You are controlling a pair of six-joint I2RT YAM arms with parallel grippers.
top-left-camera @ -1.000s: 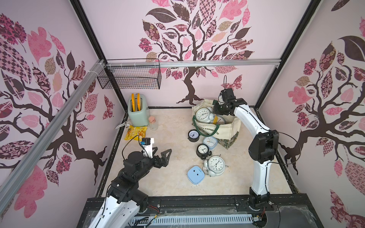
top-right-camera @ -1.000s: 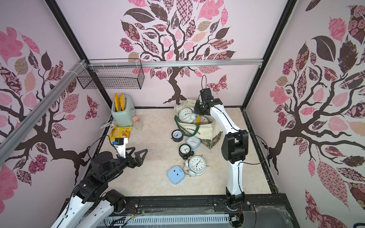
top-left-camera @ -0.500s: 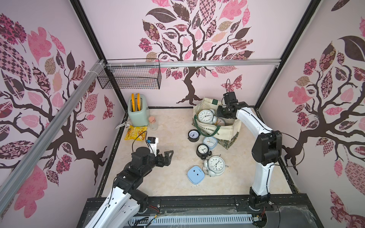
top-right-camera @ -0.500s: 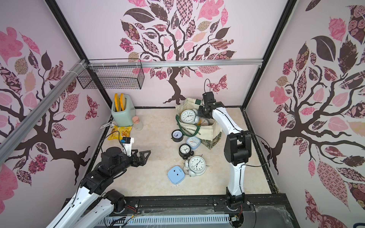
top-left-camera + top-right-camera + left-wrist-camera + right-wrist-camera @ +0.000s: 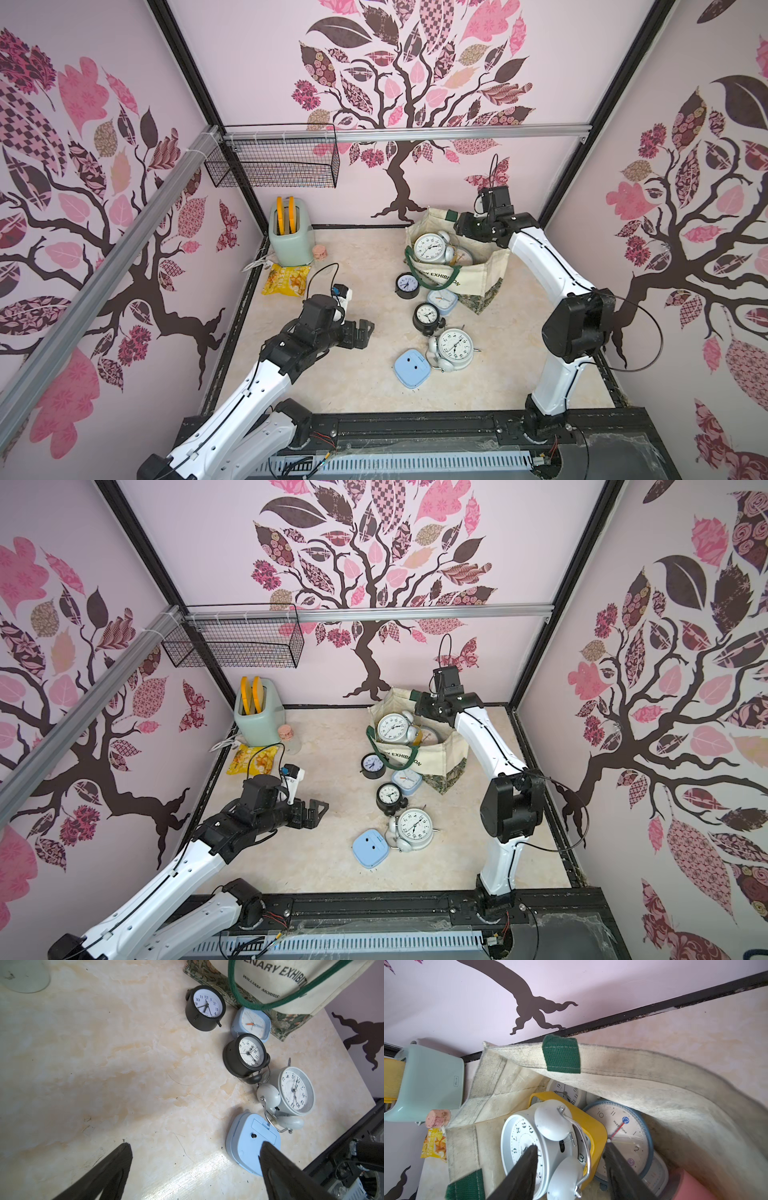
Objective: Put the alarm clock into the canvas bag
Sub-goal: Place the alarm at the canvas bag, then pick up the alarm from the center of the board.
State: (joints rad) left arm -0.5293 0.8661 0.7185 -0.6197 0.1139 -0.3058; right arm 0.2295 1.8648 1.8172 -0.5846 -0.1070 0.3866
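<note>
My right claw (image 5: 570,1148) hangs in the mouth of the canvas bag (image 5: 478,272), which stands at the desk's (image 5: 332,386) far edge, toward the far right corner. The jaws are parted, though not wide, and they grip nothing. One finger lies over the face of the white twin-bell alarm clock (image 5: 550,1147), and the other sits by the corner of a yellow square clock (image 5: 591,1124). I cannot tell whether either tip touches.

The alarm clock is inside the bag, lying tilted on top of the yellow clock and beside a blue-rimmed round clock (image 5: 627,1132). In both top views its face shows just above the bag's front rim.

My left claw (image 5: 193,1145) is spread wide and empty above bare desk, left of the middle. It is near a light-blue clock (image 5: 411,368) that lies face down.

From that clock a loose line of clocks runs back to the bag:
- a white twin-bell clock (image 5: 453,347)
- a black twin-bell clock (image 5: 427,316)
- a pale-blue square clock (image 5: 441,300) against the bag's leaf-patterned band
- a black round clock (image 5: 406,285)

A mint toaster (image 5: 289,241) stands at the far left corner, with a yellow snack packet (image 5: 286,280) in front of it.
</note>
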